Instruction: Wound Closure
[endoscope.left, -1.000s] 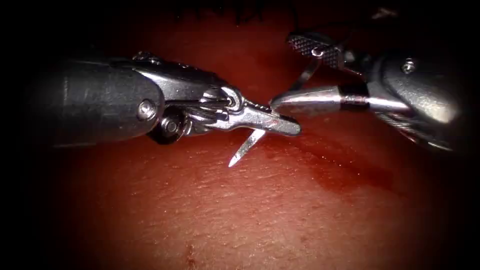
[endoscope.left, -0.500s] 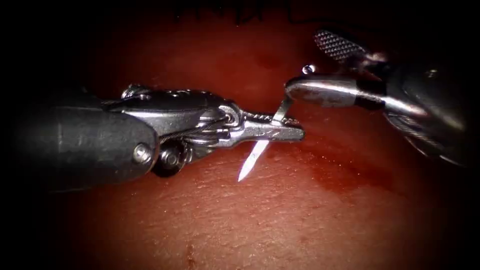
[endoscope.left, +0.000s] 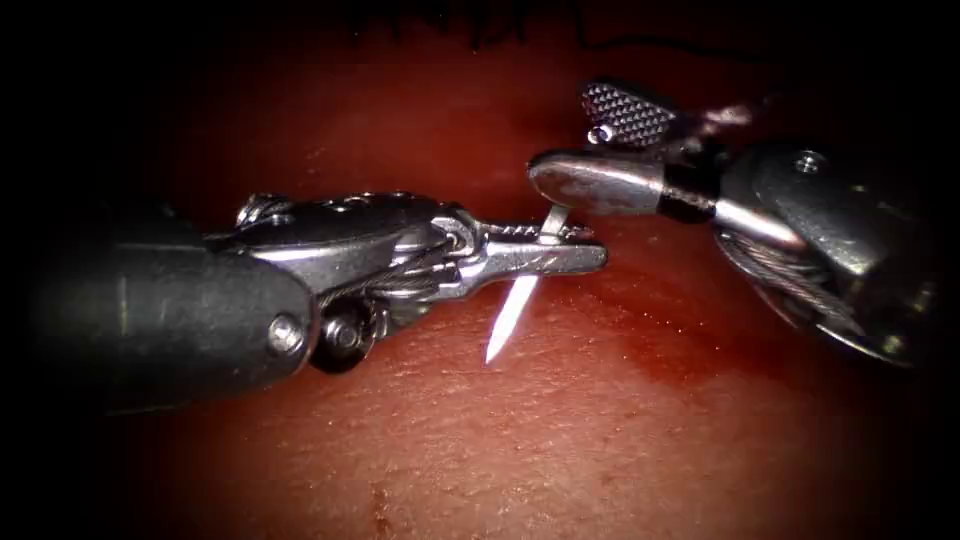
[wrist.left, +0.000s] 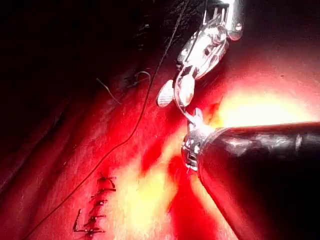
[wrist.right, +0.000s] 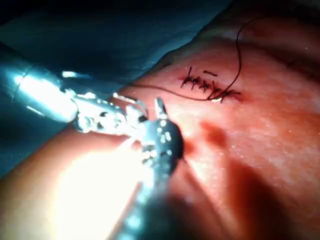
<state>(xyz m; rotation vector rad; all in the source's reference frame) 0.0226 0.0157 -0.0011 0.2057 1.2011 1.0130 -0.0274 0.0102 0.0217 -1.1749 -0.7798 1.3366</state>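
Since a second ago the right gripper (endoscope.left: 565, 160) has stayed open and still hangs released just above the needle, jaws parted and empty. The left gripper (endoscope.left: 560, 245) stays clenched on the needle, the tip hanging free above the tissue (endoscope.left: 600, 430), not in it. The thread (wrist.right: 239, 55) trails to the stitched cut (wrist.right: 207, 86), passing near the right gripper.

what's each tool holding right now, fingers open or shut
Left tool: shut on the needle, clear of the tissue.
Right tool: open, holding nothing.
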